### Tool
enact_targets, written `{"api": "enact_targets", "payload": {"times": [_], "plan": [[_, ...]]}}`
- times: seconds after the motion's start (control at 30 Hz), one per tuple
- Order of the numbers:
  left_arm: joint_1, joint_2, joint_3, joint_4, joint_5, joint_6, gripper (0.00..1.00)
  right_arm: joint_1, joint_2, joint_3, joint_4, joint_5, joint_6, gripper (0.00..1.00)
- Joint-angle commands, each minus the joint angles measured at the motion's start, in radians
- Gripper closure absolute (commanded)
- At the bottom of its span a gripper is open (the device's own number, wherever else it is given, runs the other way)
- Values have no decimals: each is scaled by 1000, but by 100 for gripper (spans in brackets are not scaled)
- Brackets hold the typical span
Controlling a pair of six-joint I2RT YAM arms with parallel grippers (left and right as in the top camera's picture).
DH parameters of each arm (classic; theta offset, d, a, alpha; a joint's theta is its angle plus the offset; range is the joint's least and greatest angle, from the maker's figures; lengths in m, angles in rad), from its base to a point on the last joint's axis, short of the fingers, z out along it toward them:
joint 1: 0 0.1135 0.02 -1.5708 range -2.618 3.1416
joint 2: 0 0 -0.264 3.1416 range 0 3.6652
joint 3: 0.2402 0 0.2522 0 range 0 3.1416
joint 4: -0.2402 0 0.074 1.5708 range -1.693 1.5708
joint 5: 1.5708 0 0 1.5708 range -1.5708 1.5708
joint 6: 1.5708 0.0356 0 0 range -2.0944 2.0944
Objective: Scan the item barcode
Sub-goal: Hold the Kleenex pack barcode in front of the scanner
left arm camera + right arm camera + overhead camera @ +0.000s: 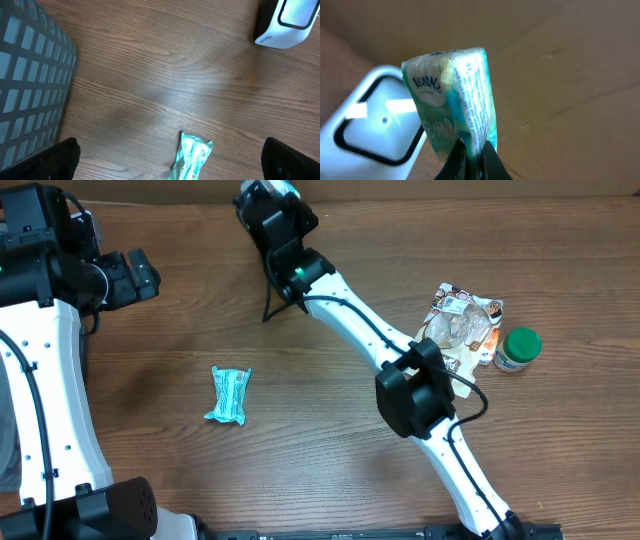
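Observation:
In the right wrist view my right gripper is shut on the lower edge of a green-and-white packet, held upright with its printed side seam facing the camera. Just behind and left of the packet is the white scanner with its black-framed window. Overhead, the right gripper is at the table's far edge, and the held packet is mostly hidden there. My left gripper hangs open at the far left, holding nothing. A second green packet lies flat on the table, seen between the open left fingers.
A snack bag and a green-lidded jar lie at the right. A grey mesh basket stands at the left in the left wrist view, and the scanner shows at the top right.

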Motion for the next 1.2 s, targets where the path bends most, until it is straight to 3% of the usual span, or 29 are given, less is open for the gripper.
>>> {"api": "enact_targets", "payload": {"times": [0.0, 0.23, 0.73, 1.17], "plan": [[2, -7, 19, 1, -3, 23, 1, -11, 46, 13, 10, -79, -126, 96], [2, -7, 19, 1, -3, 23, 1, -15, 88, 13, 29, -117, -193, 96], [2, -7, 19, 1, -3, 23, 0, -26, 90, 14, 55, -93, -191, 96], [2, -7, 19, 1, -3, 23, 1, -27, -74, 14, -42, -134, 36, 96]]}}
